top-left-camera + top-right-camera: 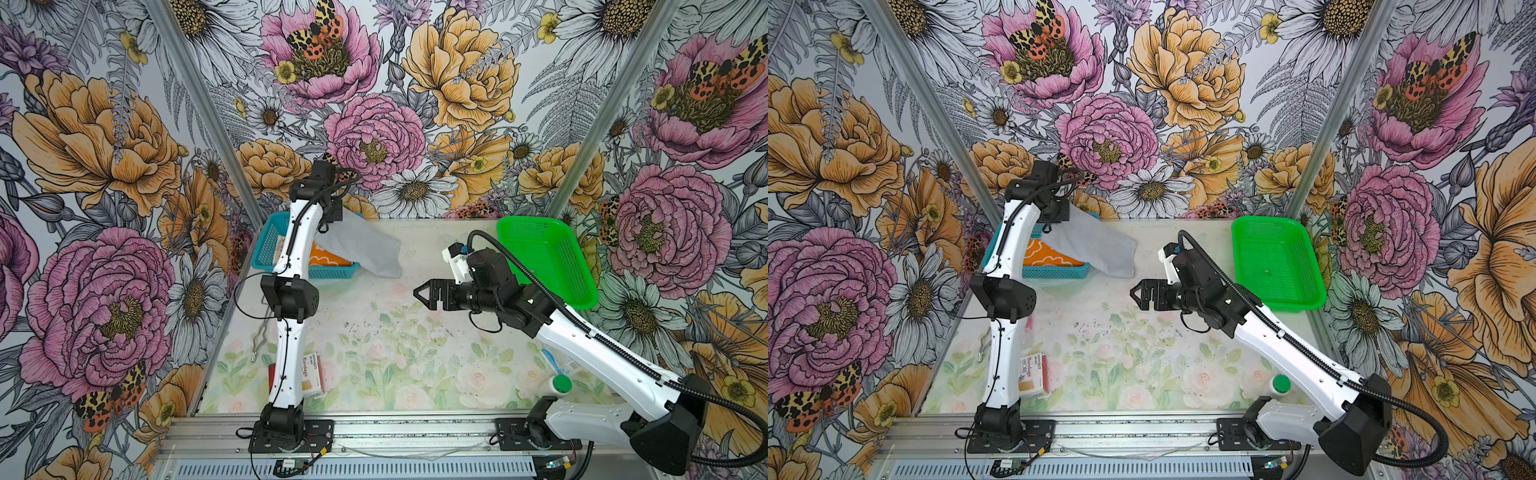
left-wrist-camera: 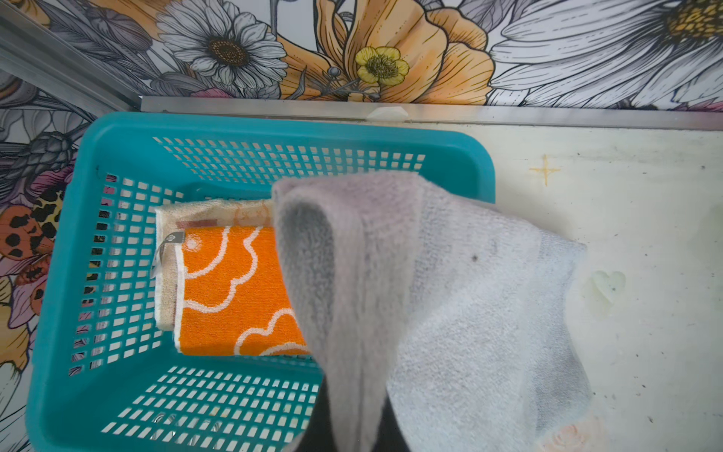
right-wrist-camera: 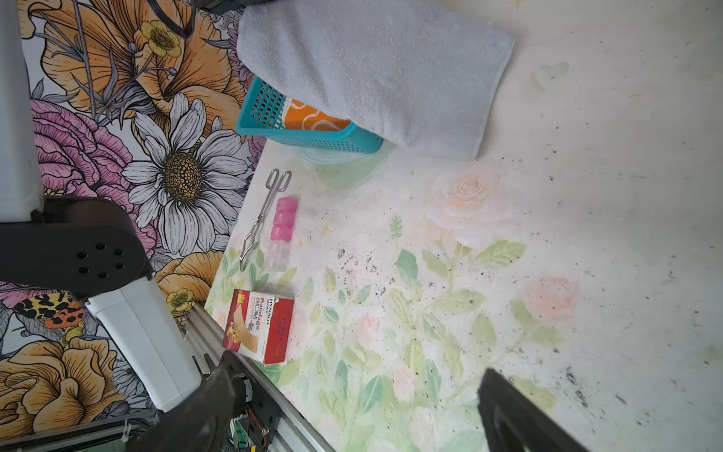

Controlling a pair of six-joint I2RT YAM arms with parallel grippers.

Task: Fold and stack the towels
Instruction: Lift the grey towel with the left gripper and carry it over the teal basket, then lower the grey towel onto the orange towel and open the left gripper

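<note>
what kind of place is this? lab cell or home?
Likely a staged robot data-collection cell, not a home: left arm and right arm bolted to an aluminium rail, printed floral walls boxing the tabletop, props like the grey towel and blue basket.

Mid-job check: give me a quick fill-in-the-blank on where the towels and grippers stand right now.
The left gripper is ___ on the grey towel.
The right gripper is ___, holding nothing.
In the blue basket, the orange towel lies ___ the cream towel.
The green basket holds ___ towels.
Missing words: shut; open; on; no.
</note>
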